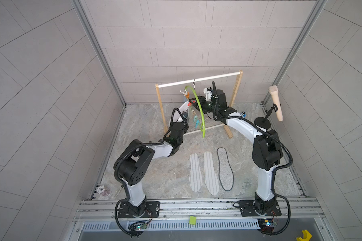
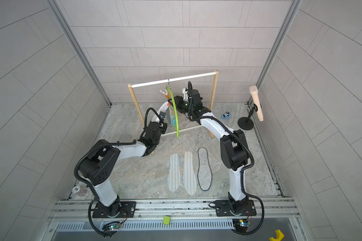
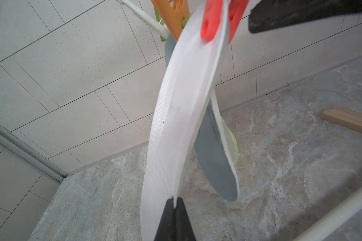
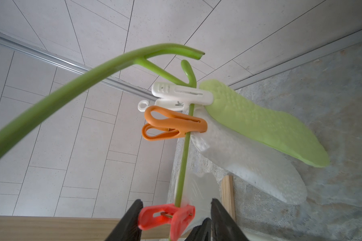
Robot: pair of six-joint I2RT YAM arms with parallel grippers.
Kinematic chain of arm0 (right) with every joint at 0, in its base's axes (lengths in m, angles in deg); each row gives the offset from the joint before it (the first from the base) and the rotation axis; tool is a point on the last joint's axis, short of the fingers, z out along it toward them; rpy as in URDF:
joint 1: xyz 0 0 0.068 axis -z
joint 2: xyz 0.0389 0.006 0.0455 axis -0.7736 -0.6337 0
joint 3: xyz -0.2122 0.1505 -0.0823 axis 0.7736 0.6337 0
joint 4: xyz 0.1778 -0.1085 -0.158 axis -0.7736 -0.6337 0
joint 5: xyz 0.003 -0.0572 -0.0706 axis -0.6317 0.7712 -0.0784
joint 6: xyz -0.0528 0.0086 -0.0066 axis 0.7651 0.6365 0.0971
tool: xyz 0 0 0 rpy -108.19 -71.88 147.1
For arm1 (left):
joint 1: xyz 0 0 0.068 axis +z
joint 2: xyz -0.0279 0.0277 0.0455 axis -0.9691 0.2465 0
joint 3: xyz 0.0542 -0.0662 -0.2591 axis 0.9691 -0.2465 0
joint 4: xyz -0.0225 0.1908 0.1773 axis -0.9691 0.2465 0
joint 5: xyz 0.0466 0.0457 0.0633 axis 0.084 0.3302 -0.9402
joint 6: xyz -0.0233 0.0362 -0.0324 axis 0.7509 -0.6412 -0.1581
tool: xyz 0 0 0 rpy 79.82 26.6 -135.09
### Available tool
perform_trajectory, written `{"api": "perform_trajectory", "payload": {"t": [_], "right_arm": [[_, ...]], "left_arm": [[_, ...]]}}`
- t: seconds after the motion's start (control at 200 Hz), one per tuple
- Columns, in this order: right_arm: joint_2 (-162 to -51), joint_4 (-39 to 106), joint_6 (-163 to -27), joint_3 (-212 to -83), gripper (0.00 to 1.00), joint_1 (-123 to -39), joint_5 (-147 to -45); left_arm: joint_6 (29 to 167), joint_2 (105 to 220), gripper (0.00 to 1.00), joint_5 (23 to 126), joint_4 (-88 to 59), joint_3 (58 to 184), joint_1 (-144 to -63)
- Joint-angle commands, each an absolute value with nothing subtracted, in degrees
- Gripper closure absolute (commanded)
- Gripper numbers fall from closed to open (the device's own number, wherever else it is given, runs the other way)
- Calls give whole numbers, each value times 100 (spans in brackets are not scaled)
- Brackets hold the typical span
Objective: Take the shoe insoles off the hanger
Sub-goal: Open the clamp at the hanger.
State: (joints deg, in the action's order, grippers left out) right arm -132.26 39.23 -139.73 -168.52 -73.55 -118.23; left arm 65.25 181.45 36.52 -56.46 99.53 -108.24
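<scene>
Lime-green hanger (image 1: 198, 108) is seen hung by its metal hook from the white rod (image 1: 196, 79) of a wooden rack (image 1: 237, 87) at the back of the marbled counter (image 1: 155, 177). It appears in both top views, turned nearly edge-on.

Three insoles are still pegged to it, at the end of the hanger farther from the arm bases:
- white dotted insole (image 3: 182, 114), held under a red clothespin (image 4: 167, 217)
- blue-grey insole (image 3: 213, 158), just behind the white one, under an orange clothespin (image 4: 174, 125)
- pale mint insole (image 4: 263, 125), under a white clothespin (image 4: 182, 94)

Three insoles are laid flat on the counter between the two arm bases, side by side and lengthwise: two white grey-striped insoles (image 1: 195, 173) (image 1: 210, 173) and, just beside them, a grey felt black-edged insole (image 1: 225, 169).

Left pincer (image 3: 174, 201): clenched on the lower edge of the white dotted insole, which is bowed between pincer and red clothespin.

Right pincer (image 4: 177, 200): jaws are set apart on either side of the red clothespin. One finger is seen at the clothespin's handle; a gap is left on the other side. No grasp is made out.

A few clothespins with nothing in them are noted lower on the hanger (image 2: 174, 112).
</scene>
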Motion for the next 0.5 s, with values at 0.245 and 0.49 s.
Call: {"api": "perform_trajectory", "payload": {"t": [0.245,0.49], "right_arm": [[-13215,4043,-14086,-16945,60,-7387,-11737],[-13202,4035,-14082,-16914,69,-7388,-11719]], "left_arm": [[6439,18173,100,3552,-5789,10085,-10770],[6484,18157,100,3587,-5792,10039,-10747]]}}
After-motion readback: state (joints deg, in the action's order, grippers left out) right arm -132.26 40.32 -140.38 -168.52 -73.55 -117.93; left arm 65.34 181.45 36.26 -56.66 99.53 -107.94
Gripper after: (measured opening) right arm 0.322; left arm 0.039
